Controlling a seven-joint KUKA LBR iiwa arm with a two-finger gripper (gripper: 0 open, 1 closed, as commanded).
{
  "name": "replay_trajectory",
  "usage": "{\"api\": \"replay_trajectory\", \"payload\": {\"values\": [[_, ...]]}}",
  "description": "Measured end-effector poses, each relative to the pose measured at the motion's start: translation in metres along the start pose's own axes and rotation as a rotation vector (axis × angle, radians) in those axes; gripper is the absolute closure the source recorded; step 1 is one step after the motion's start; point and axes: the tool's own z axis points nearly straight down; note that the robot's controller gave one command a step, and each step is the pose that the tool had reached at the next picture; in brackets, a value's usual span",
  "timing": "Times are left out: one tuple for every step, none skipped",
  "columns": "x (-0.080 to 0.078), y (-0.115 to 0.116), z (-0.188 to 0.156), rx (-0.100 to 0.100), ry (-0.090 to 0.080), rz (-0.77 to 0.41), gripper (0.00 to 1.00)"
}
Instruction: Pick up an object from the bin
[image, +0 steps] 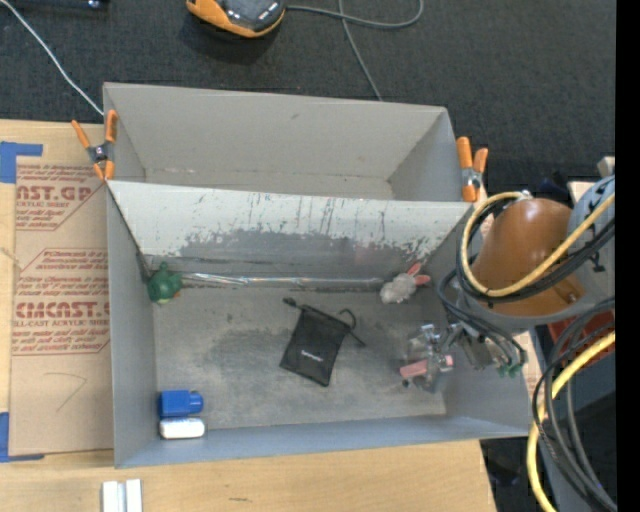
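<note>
The gripper (432, 356) hangs low in the right near corner of the grey bin (250, 215). It reaches in from the right under the arm's orange cover (525, 258) and looped cables. Whether it stands wide or narrow cannot be told from this angle. Just at its near left side a small pink piece (412, 371) lies on the bin floor, touching or almost touching the gripper's metal. Whether the piece is gripped cannot be told. Left of the gripper, near the middle of the floor, lies 1 flat black pouch (313, 345) with a drawstring, tilted and apart from the gripper. Farther back, against the far wall, rests a small white and pink toy (400, 289). A green ball (163, 287) sits in the far left corner. In the near left corner 1 blue block (180, 403) lies just beside 1 white block (182, 429), well apart from the gripper.
</note>
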Motion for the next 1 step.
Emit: {"api": "replay_trajectory", "payload": {"values": [[-0.0012, -0.0004, -0.0180, 0.002, -0.005, 0.000, 1.00]]}}
